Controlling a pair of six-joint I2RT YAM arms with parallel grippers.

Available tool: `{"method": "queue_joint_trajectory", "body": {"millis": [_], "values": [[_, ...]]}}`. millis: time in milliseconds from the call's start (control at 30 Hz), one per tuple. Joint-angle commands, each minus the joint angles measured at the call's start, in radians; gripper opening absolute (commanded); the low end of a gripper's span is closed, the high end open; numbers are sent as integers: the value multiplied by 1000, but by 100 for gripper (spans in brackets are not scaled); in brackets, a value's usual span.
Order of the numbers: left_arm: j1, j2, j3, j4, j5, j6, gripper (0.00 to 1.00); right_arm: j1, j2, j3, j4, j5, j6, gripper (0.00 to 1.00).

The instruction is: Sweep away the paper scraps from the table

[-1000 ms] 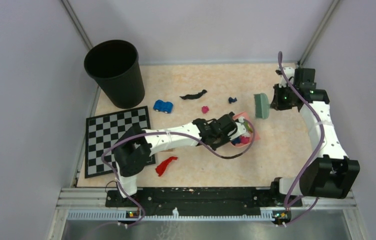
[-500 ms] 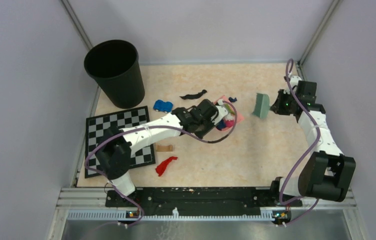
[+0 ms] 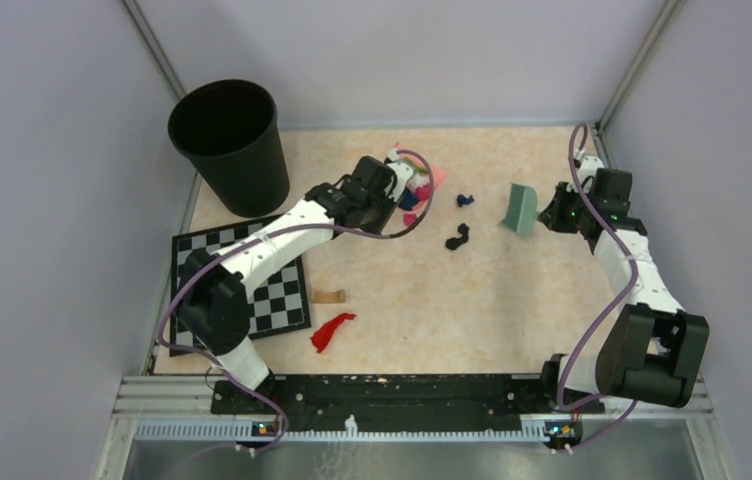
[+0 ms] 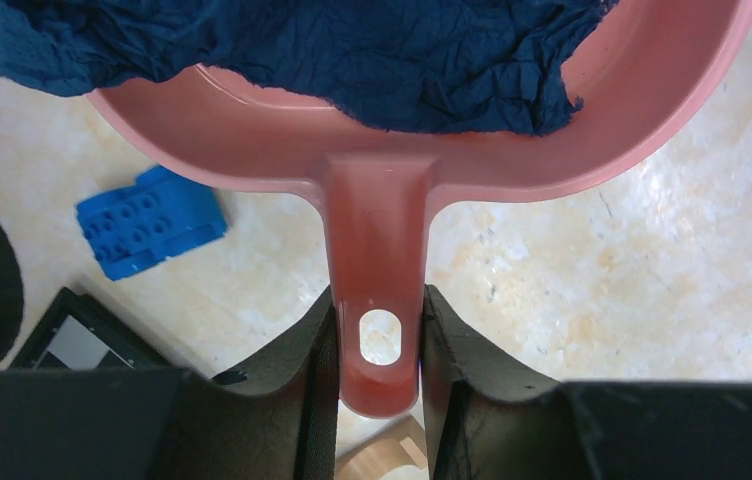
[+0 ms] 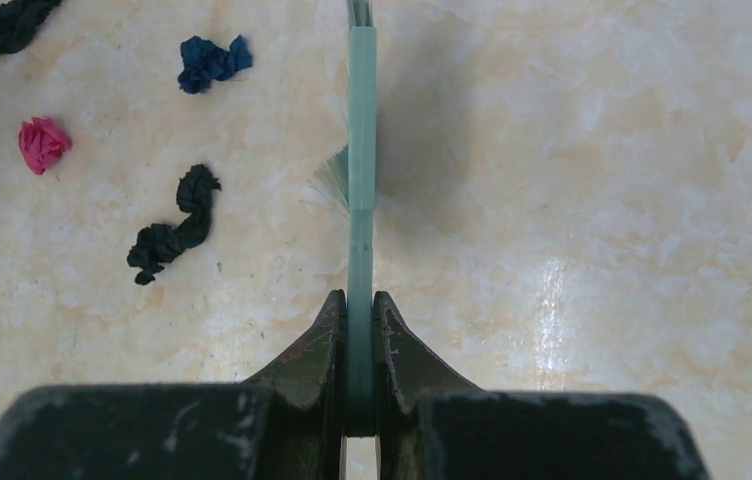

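Our left jaws clamp the dustpan (image 4: 380, 235) handle, right jaws pinch the brush (image 5: 361, 150); scraps (image 5: 172, 226) look light, best swept.

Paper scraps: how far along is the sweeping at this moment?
Partly done: a dark blue scrap already lies in the pink dustpan, held by the left gripper. The right gripper holds the green brush. Left on the table: red scrap, black scrap, magenta scrap, small blue scrap.
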Motion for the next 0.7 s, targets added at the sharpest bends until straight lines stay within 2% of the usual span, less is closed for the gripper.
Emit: {"method": "queue_joint_trajectory", "body": {"millis": [0, 333, 667], "values": [[35, -6, 105, 77, 25, -27, 0, -8, -35, -4, 50, -30, -25, 0], [142, 42, 279, 55, 82, -27, 0, -8, -21, -1, 34, -70, -32, 0], [270, 83, 440, 19, 182, -97, 0, -8, -5, 3, 18, -94, -40, 0]]}}
